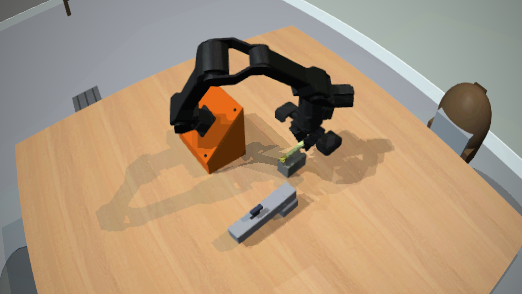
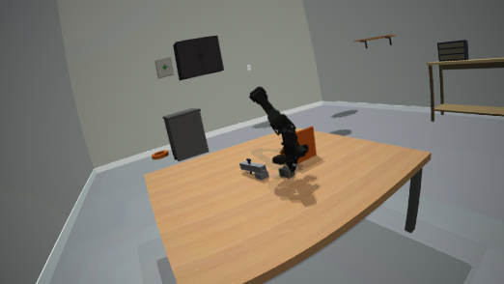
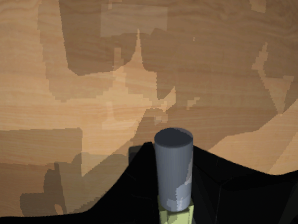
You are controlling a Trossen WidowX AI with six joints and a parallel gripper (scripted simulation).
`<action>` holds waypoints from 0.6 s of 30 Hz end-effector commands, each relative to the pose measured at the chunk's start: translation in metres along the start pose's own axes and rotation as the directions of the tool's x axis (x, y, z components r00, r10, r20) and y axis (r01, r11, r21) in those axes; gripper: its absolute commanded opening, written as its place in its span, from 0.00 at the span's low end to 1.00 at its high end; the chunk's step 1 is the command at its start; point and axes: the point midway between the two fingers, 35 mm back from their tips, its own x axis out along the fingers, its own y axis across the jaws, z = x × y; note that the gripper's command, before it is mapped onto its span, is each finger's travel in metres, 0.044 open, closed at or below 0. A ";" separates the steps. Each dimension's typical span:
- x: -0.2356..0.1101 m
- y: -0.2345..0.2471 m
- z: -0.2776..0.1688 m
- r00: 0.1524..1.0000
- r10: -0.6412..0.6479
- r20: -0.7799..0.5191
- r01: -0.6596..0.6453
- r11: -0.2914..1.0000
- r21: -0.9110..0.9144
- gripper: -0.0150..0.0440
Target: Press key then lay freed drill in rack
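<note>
Black parallel-jaw gripper: jaws clamped on slim yellow-green drill with grey cylindrical tip. Drill tilted, lower end over small dark grey block rack; contact with rack not discernible. Long grey block housing with small black key on top: on wooden table, near rack, apart from it. Orange wedge-shaped arm pedestal: left of rack. Wrist view: drill tip over bare wood.

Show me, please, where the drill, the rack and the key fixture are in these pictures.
drill (image 3: 173, 169): wrist view, on its grey cylindrical end.
rack (image 1: 291, 165): top view, on the small grey block's side.
key fixture (image 1: 262, 212): top view, on its long grey body.
</note>
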 end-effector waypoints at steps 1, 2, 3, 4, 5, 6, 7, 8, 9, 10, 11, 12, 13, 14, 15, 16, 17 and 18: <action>0.005 0.001 -0.001 1.000 0.001 -0.008 -0.001 1.000 -0.008 0.25; 0.006 0.001 -0.001 1.000 0.001 -0.008 -0.001 1.000 -0.008 0.25; 0.007 0.001 0.000 1.000 0.001 -0.008 -0.001 1.000 -0.008 0.25; 0.008 0.001 0.000 1.000 0.001 -0.008 -0.001 1.000 -0.008 0.25; 0.009 0.000 0.000 1.000 0.001 -0.008 -0.001 1.000 -0.008 0.25; 0.010 0.000 0.000 1.000 0.001 -0.008 -0.001 1.000 -0.008 0.25; 0.011 0.000 0.000 1.000 0.001 -0.008 -0.001 1.000 -0.008 0.25; 0.012 0.000 0.000 1.000 0.001 -0.008 -0.001 1.000 -0.008 0.25; 0.012 0.000 0.000 1.000 0.001 -0.008 -0.001 1.000 -0.008 0.25; 0.013 0.000 0.000 1.000 0.001 -0.008 -0.001 1.000 -0.008 0.25; 0.014 0.000 0.000 1.000 0.001 -0.008 -0.001 1.000 -0.008 0.25; 0.015 0.000 0.000 1.000 0.000 -0.008 -0.001 1.000 -0.008 0.25; 0.016 0.000 0.000 1.000 0.000 -0.008 -0.001 1.000 -0.008 0.25; 0.017 0.000 0.000 1.000 0.000 -0.008 -0.001 1.000 -0.008 0.25; 0.017 -0.001 0.000 1.000 0.000 -0.008 -0.001 1.000 -0.008 0.25; 0.018 -0.001 -0.001 1.000 0.000 -0.008 -0.001 1.000 -0.008 0.25; 0.019 -0.001 -0.001 1.000 0.000 -0.008 0.000 1.000 -0.008 0.25; 0.020 -0.001 -0.001 1.000 0.000 -0.008 0.000 1.000 -0.008 0.25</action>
